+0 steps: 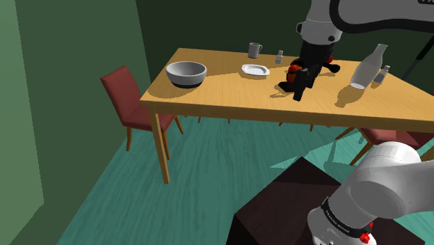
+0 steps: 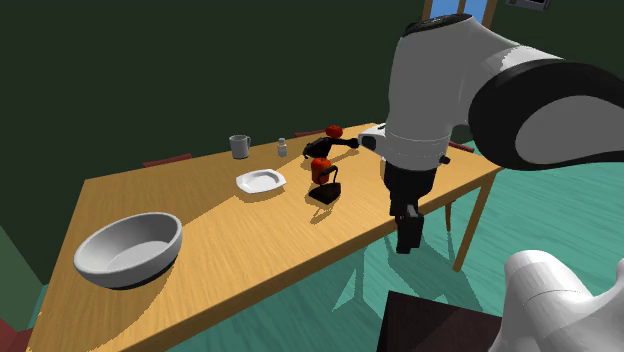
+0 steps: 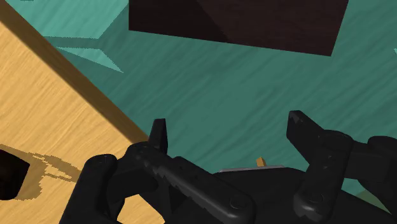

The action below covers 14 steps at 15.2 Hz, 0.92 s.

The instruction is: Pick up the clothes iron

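second exterior view: my pincer hangs at the bench's near edge, pointing down at the teal floor. the clothes iron, black with a red knob, stands on the bench near the white plate, apart from my pincer. in the wrist view my fingers are spread wide, gripping nothing, floor between them, with the bench's edge just beside one finger. a grey bowl sits well apart from the iron.
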Available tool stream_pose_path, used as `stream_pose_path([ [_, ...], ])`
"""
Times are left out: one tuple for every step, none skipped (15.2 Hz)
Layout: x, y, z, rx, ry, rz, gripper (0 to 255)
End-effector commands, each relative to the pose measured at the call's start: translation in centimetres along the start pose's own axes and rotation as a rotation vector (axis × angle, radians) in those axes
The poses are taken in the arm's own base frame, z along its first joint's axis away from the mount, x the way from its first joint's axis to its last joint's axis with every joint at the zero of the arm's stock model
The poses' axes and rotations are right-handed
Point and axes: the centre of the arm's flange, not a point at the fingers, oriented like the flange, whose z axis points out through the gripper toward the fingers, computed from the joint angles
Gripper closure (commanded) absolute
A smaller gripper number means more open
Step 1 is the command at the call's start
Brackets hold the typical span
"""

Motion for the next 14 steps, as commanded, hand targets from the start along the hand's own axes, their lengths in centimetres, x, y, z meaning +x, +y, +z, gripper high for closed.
stream_pose_path([
  [0.0, 0.0, 0.0, 0.0, 0.0, 0.0, 0],
  [0.0, 1.3, 0.3, 0.001, 0.003, -0.023, 0],
  [0.1, 2.6, 0.6, 0.002, 0.006, -0.045, 0],
  [0.1, 3.9, 1.0, 0.003, 0.01, -0.068, 0],
  [0.2, 5.2, 1.3, 0.004, 0.013, -0.09, 0],
  [0.4, 6.5, 1.6, 0.005, 0.016, -0.113, 0],
  [0.5, 7.7, 1.9, 0.006, 0.019, -0.135, 0],
  [0.7, 9.0, 2.3, 0.007, 0.023, -0.158, 0],
  [1.0, 10.3, 2.6, 0.008, 0.026, -0.181, 0],
  [1.2, 11.6, 2.9, 0.009, 0.029, -0.203, 0],
  [1.5, 12.8, 3.2, 0.009, 0.032, -0.226, 0],
  [1.8, 14.1, 3.6, 0.01, 0.036, -0.248, 0],
  [2.2, 15.3, 3.9, 0.011, 0.039, -0.271, 0],
  [2.5, 16.6, 4.2, 0.012, 0.042, -0.293, 0],
])
